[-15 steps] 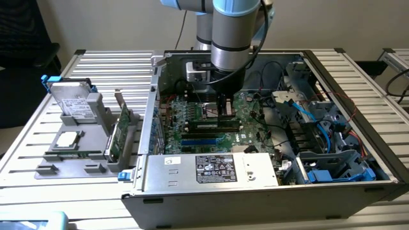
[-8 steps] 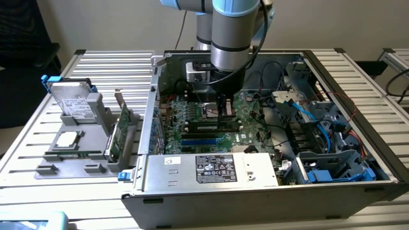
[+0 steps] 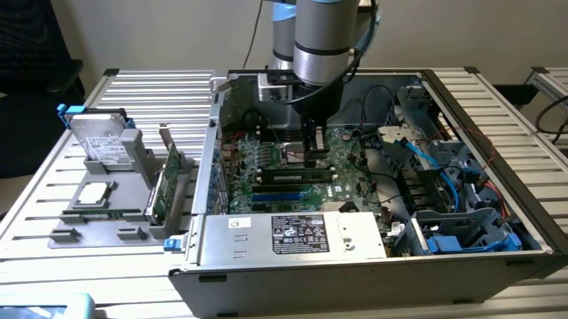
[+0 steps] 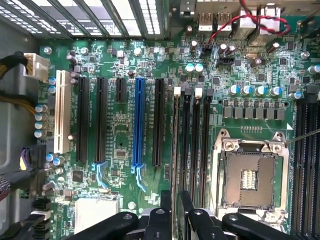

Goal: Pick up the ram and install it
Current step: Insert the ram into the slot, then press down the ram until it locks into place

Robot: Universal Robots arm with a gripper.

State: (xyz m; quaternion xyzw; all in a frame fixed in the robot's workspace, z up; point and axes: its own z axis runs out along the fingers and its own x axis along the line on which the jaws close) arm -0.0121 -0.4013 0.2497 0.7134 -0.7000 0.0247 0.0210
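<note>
Over on the exterior view's left, the slatted worktop (image 3: 142, 86) carries a grey tray (image 3: 98, 232) with a hard drive (image 3: 98, 139) and a green card (image 3: 166, 189) standing on edge. Next along is the open case (image 3: 355, 279), with the board (image 3: 262, 159) facing up. The arm (image 3: 324, 40) drops straight into the middle of it, and the fingers (image 3: 310, 149) are right down on the ram (image 3: 297, 177), which stands on edge in a slot on the board. In the wrist view the ram (image 4: 174, 150) runs edge-on out from between the fingers (image 4: 164, 220), in the memory slot closest to the black card slots, with the CPU socket (image 4: 248, 175) on its other side. The fingers are part open astride its top edge — can't tell if it's clicked fully home. On the exterior view's right are blue cables (image 3: 426, 156) and a drive cage (image 3: 461, 226).
</note>
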